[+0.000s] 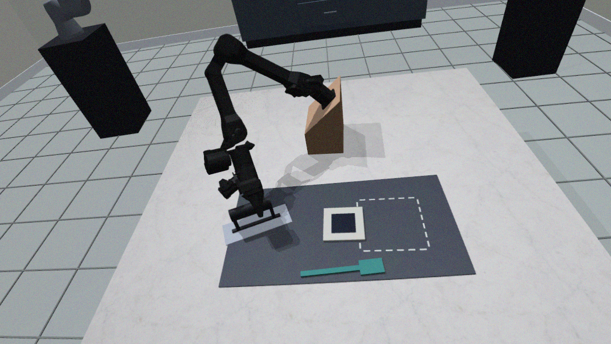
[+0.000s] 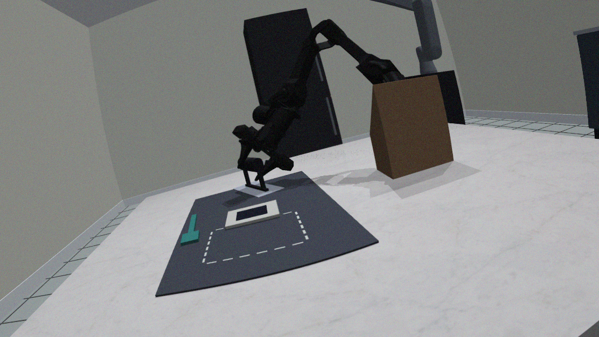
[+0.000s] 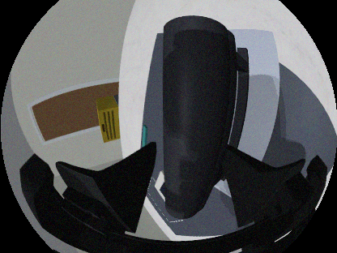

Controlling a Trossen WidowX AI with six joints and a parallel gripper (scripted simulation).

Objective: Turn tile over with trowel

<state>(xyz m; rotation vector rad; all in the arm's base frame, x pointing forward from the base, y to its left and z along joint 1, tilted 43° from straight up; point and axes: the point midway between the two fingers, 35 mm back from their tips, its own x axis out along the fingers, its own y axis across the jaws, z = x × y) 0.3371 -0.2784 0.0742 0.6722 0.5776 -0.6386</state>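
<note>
The trowel (image 1: pixel 241 212) (image 2: pixel 256 188) (image 3: pixel 194 81), with a black bar handle raised over a pale blade, lies flat across the mat's left edge in the top view. My gripper (image 1: pixel 258 209) (image 2: pixel 250 167) (image 3: pixel 189 147) is low at the handle, its open fingers on either side of it; a narrow gap shows at the left finger in the wrist view. The white tile (image 1: pixel 343 222) (image 2: pixel 251 212) lies flat, dark square up, overlapping the left side of the dashed outline (image 1: pixel 423 249) (image 2: pixel 262 252) in the top view. The handle hides most of the tile in the wrist view.
A teal spatula-like tool (image 1: pixel 372 266) (image 2: pixel 190 237) (image 3: pixel 144 135) lies along one edge of the dark mat (image 1: pixel 444 256) (image 2: pixel 326 234). A brown wedge-shaped block (image 1: pixel 325 138) (image 2: pixel 412 130) stands behind the mat, beside the arm's base.
</note>
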